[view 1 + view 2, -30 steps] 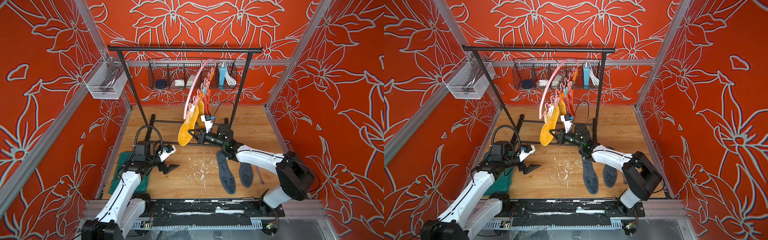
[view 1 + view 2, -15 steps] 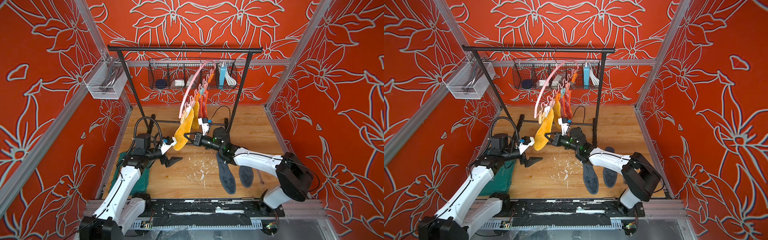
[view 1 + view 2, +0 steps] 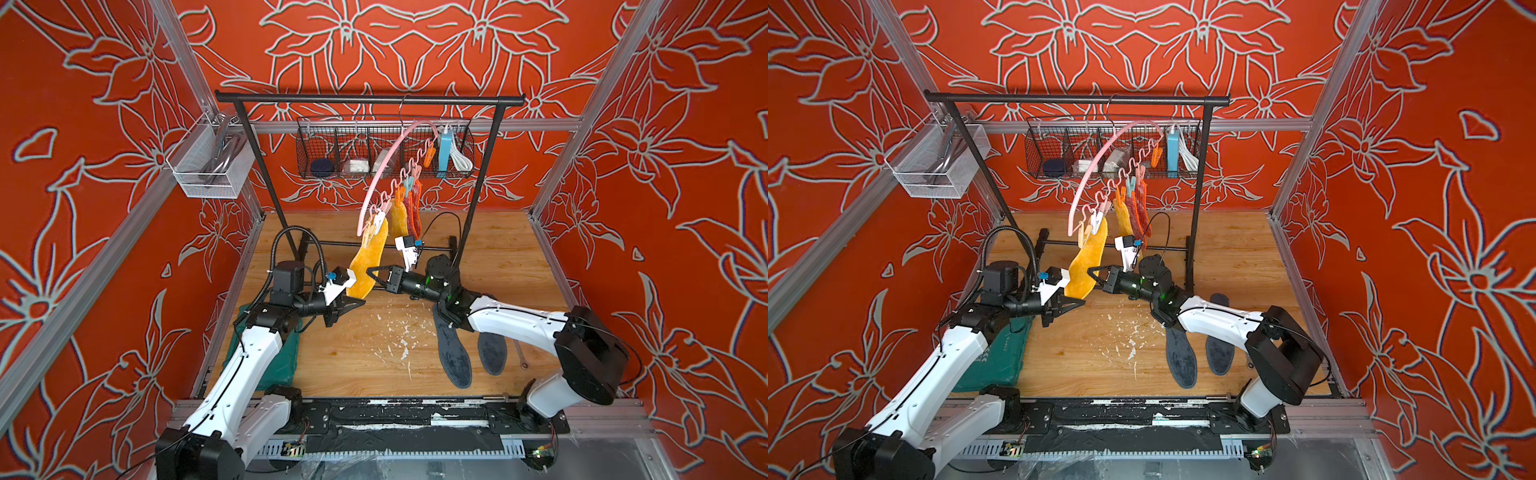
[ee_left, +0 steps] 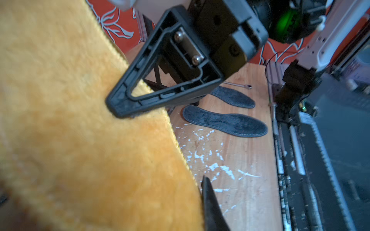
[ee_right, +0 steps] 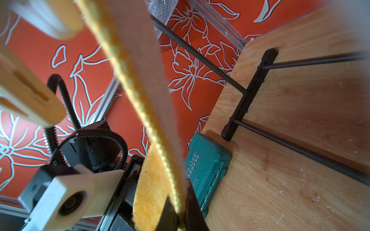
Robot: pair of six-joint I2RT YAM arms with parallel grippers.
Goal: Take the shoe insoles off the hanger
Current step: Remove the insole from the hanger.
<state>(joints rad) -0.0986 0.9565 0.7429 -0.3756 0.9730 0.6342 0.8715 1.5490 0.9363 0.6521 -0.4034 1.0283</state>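
The pink hanger (image 3: 386, 166) (image 3: 1100, 166) hangs tilted from the black rack. A yellow insole (image 3: 370, 266) (image 3: 1088, 266) is clipped at its low end. My right gripper (image 3: 370, 276) (image 5: 178, 202) is shut on that insole's side edge (image 5: 152, 190). My left gripper (image 3: 355, 302) (image 3: 1077, 302) is shut on its lower end; one finger (image 4: 210, 204) shows beside the yellow pile (image 4: 80, 140), the other finger is hidden. Another yellow insole (image 3: 398, 218) and red-pink insoles (image 3: 413, 208) stay clipped. Two grey insoles (image 3: 451, 353) (image 4: 224, 122) lie on the floor.
The black rack (image 3: 365, 99) stands at the back with a wire basket (image 3: 382, 153) behind it. A white mesh basket (image 3: 208, 166) hangs on the left wall. A green case (image 3: 282, 357) (image 5: 206, 164) lies under my left arm. A small metal tool (image 3: 519, 353) lies near the grey insoles.
My left gripper rose to the right, reached the yellow insole's lower end and shut on it. The right gripper drew the insole and hanger leftward.
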